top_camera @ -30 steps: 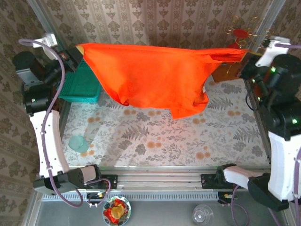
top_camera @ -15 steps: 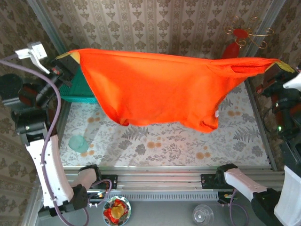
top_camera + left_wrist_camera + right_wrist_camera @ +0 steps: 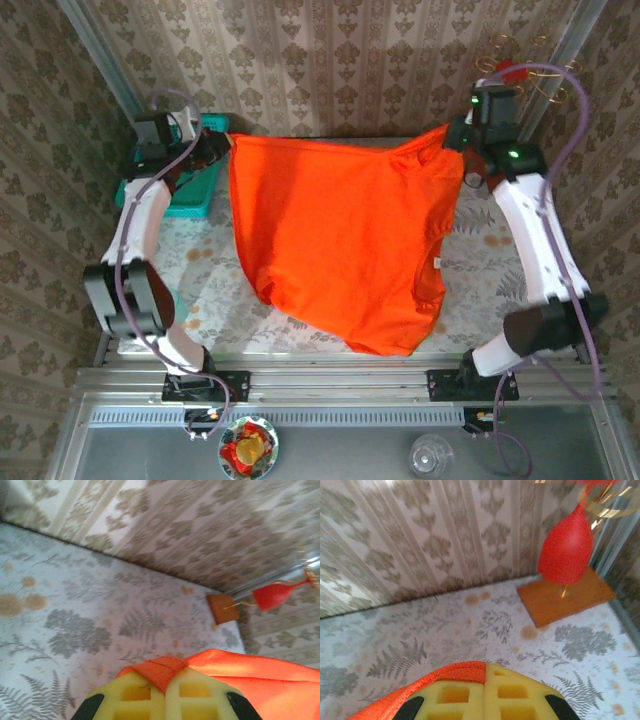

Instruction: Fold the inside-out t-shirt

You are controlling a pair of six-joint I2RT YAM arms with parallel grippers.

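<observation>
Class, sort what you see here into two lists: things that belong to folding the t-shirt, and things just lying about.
Belongs to the job:
orange t-shirt
left gripper, shut on one corner
right gripper, shut on another

Lying about:
teal basket
red ornament on its wooden base
small bowl of coloured bits
clear glass

Orange t-shirt point(image 3: 340, 240); fern-print table point(image 3: 212, 285); teal basket point(image 3: 193, 196); red ornament point(image 3: 566, 545).

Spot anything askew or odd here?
The orange t-shirt drapes skewed: left gripper and right gripper pinch its far corners, yet its near edge runs diagonally and bunches at the left. A small white tag shows on its right side.
</observation>
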